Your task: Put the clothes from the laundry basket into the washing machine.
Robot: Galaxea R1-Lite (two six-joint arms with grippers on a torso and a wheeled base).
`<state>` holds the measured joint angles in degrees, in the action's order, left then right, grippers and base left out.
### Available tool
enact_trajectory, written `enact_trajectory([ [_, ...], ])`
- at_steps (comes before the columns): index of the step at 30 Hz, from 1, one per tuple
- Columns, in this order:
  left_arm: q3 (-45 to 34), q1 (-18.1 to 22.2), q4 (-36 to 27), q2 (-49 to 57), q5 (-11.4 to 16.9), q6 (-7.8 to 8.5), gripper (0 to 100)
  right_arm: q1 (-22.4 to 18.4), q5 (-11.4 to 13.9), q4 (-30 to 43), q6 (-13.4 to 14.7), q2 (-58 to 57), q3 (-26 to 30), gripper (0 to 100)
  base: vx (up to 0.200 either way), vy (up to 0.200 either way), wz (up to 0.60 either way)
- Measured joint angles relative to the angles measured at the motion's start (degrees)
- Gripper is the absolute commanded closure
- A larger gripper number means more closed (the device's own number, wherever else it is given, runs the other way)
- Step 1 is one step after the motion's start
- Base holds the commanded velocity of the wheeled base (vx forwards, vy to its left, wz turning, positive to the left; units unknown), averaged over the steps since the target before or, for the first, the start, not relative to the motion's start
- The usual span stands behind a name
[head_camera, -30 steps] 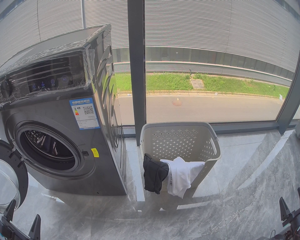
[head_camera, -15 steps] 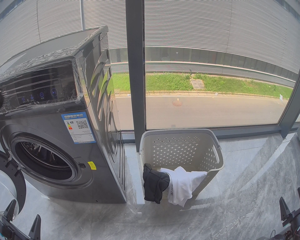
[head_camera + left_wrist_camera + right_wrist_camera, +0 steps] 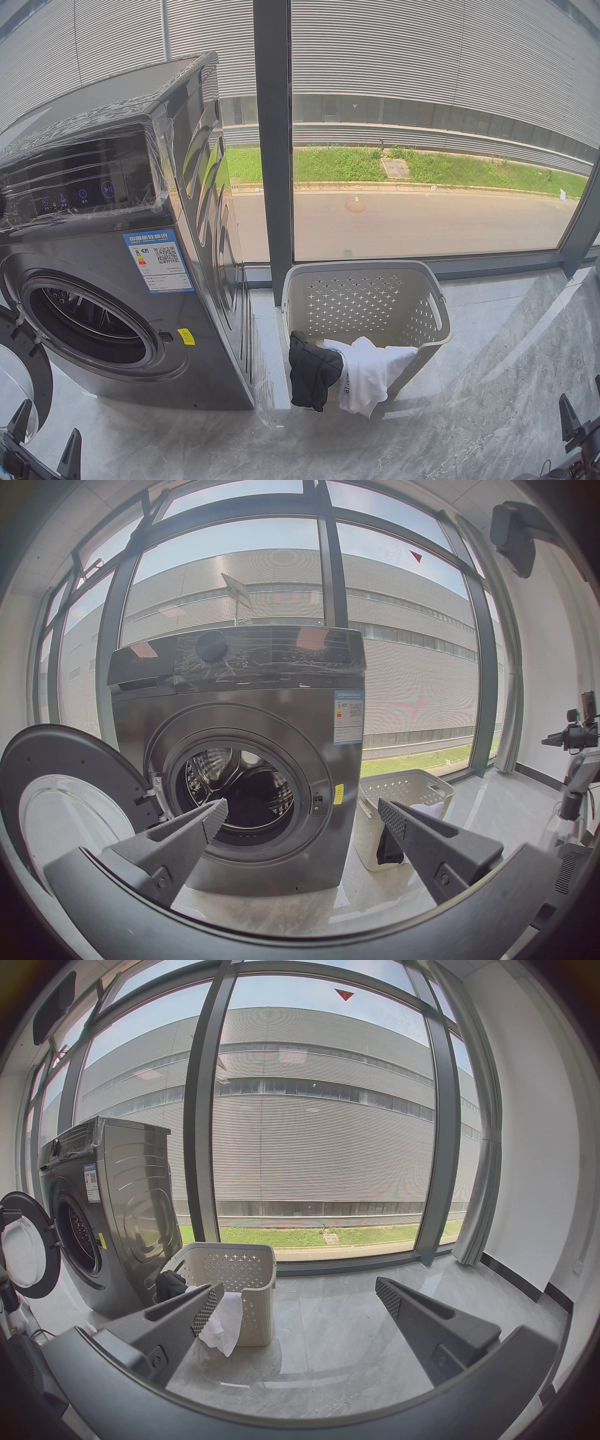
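A grey washing machine (image 3: 125,250) stands at the left with its round door (image 3: 19,369) swung open and its drum (image 3: 87,322) dark inside. To its right sits a pale laundry basket (image 3: 437,306). A black garment (image 3: 310,372) and a white garment (image 3: 369,375) hang over the basket's near rim. My left gripper (image 3: 50,420) is open low in front of the machine, with the drum (image 3: 240,792) ahead of it. My right gripper (image 3: 581,390) is open, well to the right of the basket (image 3: 237,1272), holding nothing.
A glass wall with a dark pillar (image 3: 272,156) runs behind the machine and basket. Bare marble floor (image 3: 500,375) lies right of the basket and in front of both. The open door (image 3: 62,780) is close beside my left gripper. A curtain (image 3: 481,1197) hangs far right.
The whole head picture has shifted: machine and basket sit lower and a bit larger, so the camera has moved. Garments and basket have kept their places; both grippers have moved with the camera.
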<state>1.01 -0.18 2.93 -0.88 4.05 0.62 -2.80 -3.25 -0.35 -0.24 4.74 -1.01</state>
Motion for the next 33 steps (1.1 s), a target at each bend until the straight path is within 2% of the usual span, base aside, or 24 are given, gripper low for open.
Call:
enact_trajectory([
  [3,0.0,0.0,0.0,0.0,0.0,-0.02,0,0.0,0.0,0.0,0.0,0.0,0.0,0,0.200,0.200,0.00],
  [6,0.0,0.0,0.1,0.0,0.0,-0.05,0,0.0,0.0,0.0,0.0,0.0,0.0,0,0.200,0.000,0.00],
  [24,0.0,0.0,0.2,0.0,0.1,0.06,0,0.0,-0.1,0.0,0.0,0.0,0.0,0,0.000,0.000,0.00],
  [33,0.0,0.0,-0.1,0.0,0.2,0.27,0,0.0,-0.1,0.0,0.0,0.0,0.0,0,0.200,0.000,0.00],
])
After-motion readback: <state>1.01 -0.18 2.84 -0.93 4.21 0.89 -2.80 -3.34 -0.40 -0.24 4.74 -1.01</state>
